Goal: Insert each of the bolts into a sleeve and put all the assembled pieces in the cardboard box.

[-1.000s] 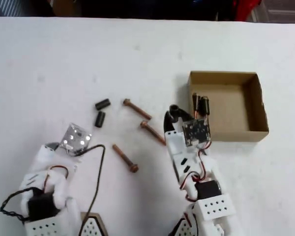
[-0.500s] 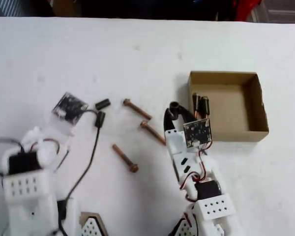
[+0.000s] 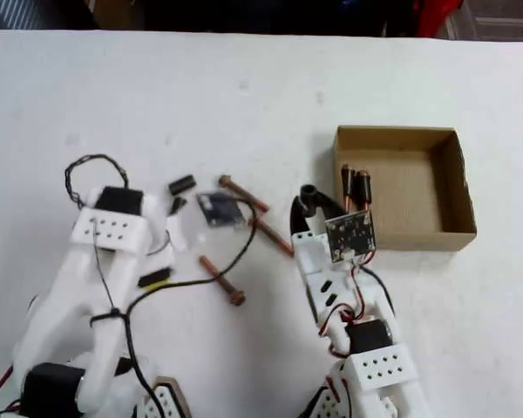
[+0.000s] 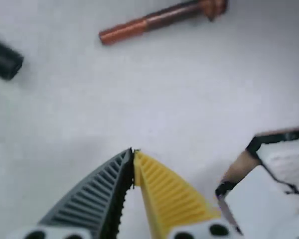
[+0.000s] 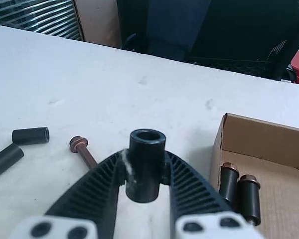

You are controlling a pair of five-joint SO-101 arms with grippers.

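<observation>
Progress: two assembled pieces (image 3: pixel 356 185) stand side by side inside the cardboard box (image 3: pixel 397 132), against the wall that faces the loose parts. Three pairs appear to remain. Three bolts lie loose on the table (image 3: pixel 244 78): a far bolt (image 3: pixel 238 189), a middle bolt (image 3: pixel 275 237) and a near bolt (image 3: pixel 222 280). One loose sleeve (image 3: pixel 182 185) lies in the open, just beside a second loose sleeve (image 3: pixel 176 205). The right gripper (image 5: pixel 144 158) is clamped on a black held sleeve (image 5: pixel 147 142), which stands upright with its open bore upward, outside the box and just beside it. No bolt is in that bore, so this pair is judged not yet joined. The left gripper (image 4: pixel 133 154) has its fingers pressed together at the tips and carries nothing. It hangs over bare table, with a bolt (image 4: pixel 159 17) lying beyond it. Limits of view: the second loose sleeve is partly covered by the left arm (image 3: pixel 78 279). That arm's camera board (image 3: pixel 220 210) overlaps the far bolt's shank. A sleeve end (image 4: pixel 2 59) is cut off at the frame edge in the left wrist view, and which of the loose parts that view shows cannot be fixed. How deep the bolts sit in the boxed pieces cannot be told.
</observation>
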